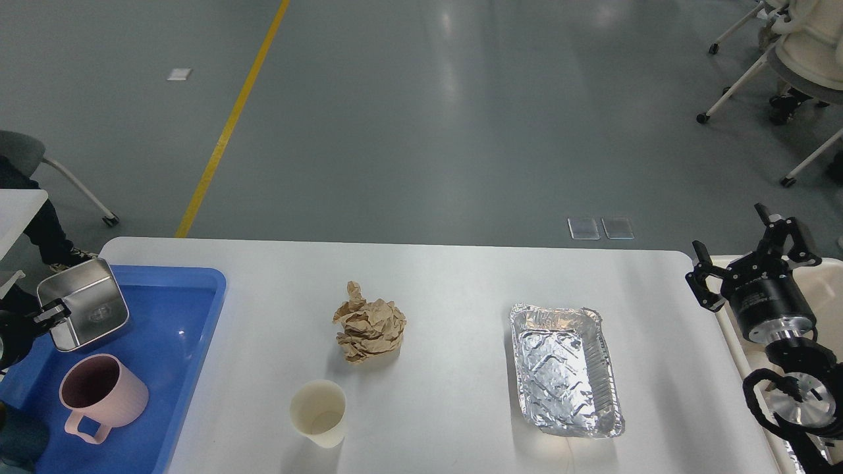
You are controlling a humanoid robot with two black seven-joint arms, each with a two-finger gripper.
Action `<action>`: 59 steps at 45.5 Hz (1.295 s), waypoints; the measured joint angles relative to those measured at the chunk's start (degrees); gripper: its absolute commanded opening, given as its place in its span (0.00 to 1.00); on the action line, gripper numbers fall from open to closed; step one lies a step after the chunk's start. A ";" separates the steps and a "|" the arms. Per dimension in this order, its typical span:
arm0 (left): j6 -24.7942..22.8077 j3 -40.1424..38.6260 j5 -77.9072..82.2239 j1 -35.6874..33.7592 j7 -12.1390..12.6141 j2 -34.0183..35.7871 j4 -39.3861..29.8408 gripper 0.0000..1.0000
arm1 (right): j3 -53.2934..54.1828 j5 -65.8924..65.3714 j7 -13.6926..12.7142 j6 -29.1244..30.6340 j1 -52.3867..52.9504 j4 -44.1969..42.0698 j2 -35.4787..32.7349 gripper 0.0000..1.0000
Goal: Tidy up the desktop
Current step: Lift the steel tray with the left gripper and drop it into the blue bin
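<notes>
White surface (461,283) fills the middle of the view. Nearest: paper cup (319,413) upright, centre-left; pink mug (102,397) in blue tray (191,329) at left edge. Foil tray (565,368) right of centre. Crumpled brown paper (369,324) just beyond the cup. Left pincer (51,312) clamped on rim of steel tin (84,304), tilted over the tray. Right pincer (737,253) fingers apart, holding nothing, above cream bin (734,322) at right edge.
</notes>
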 measured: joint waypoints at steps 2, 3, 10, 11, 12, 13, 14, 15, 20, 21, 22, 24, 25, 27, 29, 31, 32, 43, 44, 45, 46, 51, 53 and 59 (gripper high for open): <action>0.48 0.00 -0.07 0.00 0.20 -0.36 0.09 0.76 | 0.01 0.00 0.00 0.00 -0.04 0.00 0.00 1.00; 0.70 -0.01 -0.11 0.00 0.29 -0.51 0.12 0.78 | 0.01 0.00 0.00 0.00 -0.05 0.00 0.00 1.00; 1.78 -0.05 -0.16 -0.10 0.44 -0.92 0.30 0.91 | 0.07 0.00 0.00 0.00 -0.13 0.07 -0.08 1.00; 1.78 -0.05 -0.16 -0.19 0.41 -0.93 0.30 0.93 | 0.07 0.00 0.00 0.00 -0.14 0.07 -0.08 1.00; 1.78 -0.10 -0.16 -0.31 0.37 -0.94 0.31 0.94 | 0.07 0.00 0.00 0.00 -0.15 0.07 -0.08 1.00; 1.78 -0.13 -0.16 -0.39 0.34 -0.94 0.31 0.95 | 0.07 0.00 0.00 0.00 -0.15 0.08 -0.10 1.00; 1.78 -0.16 -0.16 -0.46 0.32 -0.94 0.30 0.96 | 0.08 0.00 0.00 0.01 -0.16 0.08 -0.10 1.00; 1.75 -0.17 -0.16 -0.51 0.31 -0.94 0.30 0.96 | 0.08 0.00 0.00 0.03 -0.16 0.08 -0.10 1.00; 1.41 -0.21 -0.18 -0.75 0.25 -0.94 0.16 0.97 | 0.08 0.00 0.00 0.07 -0.17 0.08 -0.11 1.00; 1.36 -0.21 -0.18 -0.78 0.23 -0.94 0.15 0.97 | 0.08 0.00 0.00 0.07 -0.17 0.08 -0.11 1.00; 1.32 -0.20 -0.18 -0.79 0.22 -0.93 0.14 0.97 | 0.08 0.00 0.00 0.08 -0.17 0.08 -0.11 1.00; 1.23 -0.12 -0.18 -0.80 0.22 -0.91 0.12 0.97 | 0.08 0.00 0.00 0.08 -0.17 0.07 -0.11 1.00; 1.20 -0.10 -0.18 -0.80 0.22 -0.91 0.09 0.97 | 0.08 0.00 0.00 0.08 -0.17 0.06 -0.11 1.00; 1.19 -0.07 -0.17 -0.80 0.22 -0.91 0.06 0.97 | 0.08 0.00 0.00 0.08 -0.17 0.03 -0.11 1.00; 1.18 -0.04 -0.13 -0.78 0.22 -0.91 -0.02 0.97 | 0.08 0.00 0.00 0.08 -0.18 0.01 -0.11 1.00; 1.18 -0.02 -0.11 -0.68 0.19 -0.91 -0.09 0.97 | 0.08 0.00 0.00 0.08 -0.19 0.00 -0.13 1.00; 1.18 -0.01 -0.10 -0.63 0.16 -0.91 -0.10 0.97 | 0.08 0.00 0.00 0.08 -0.21 0.00 -0.15 1.00; 1.18 0.03 0.06 -0.40 -0.15 -0.87 -0.14 0.97 | 0.08 0.00 0.00 0.08 -0.25 -0.01 -0.17 1.00; 1.19 0.03 0.07 -0.36 -0.15 -0.87 -0.14 0.97 | 0.08 0.00 0.00 0.08 -0.25 -0.01 -0.17 1.00; 1.20 0.03 0.07 -0.33 -0.15 -0.87 -0.14 0.97 | 0.08 0.00 0.00 0.08 -0.25 -0.01 -0.17 1.00; 1.21 0.03 0.07 -0.30 -0.16 -0.87 -0.14 0.97 | 0.08 0.00 0.00 0.08 -0.25 -0.01 -0.17 1.00; 1.38 0.03 0.07 -0.22 -0.15 -0.84 -0.10 0.97 | 0.08 0.00 0.00 0.08 -0.25 -0.01 -0.17 1.00; 1.50 0.03 0.07 -0.20 -0.15 -0.84 -0.04 0.97 | 0.08 0.00 0.00 0.08 -0.25 -0.01 -0.17 1.00; 1.89 0.03 0.07 -0.05 -0.08 -0.91 0.15 0.97 | 0.08 0.00 0.00 0.08 -0.26 -0.01 -0.17 1.00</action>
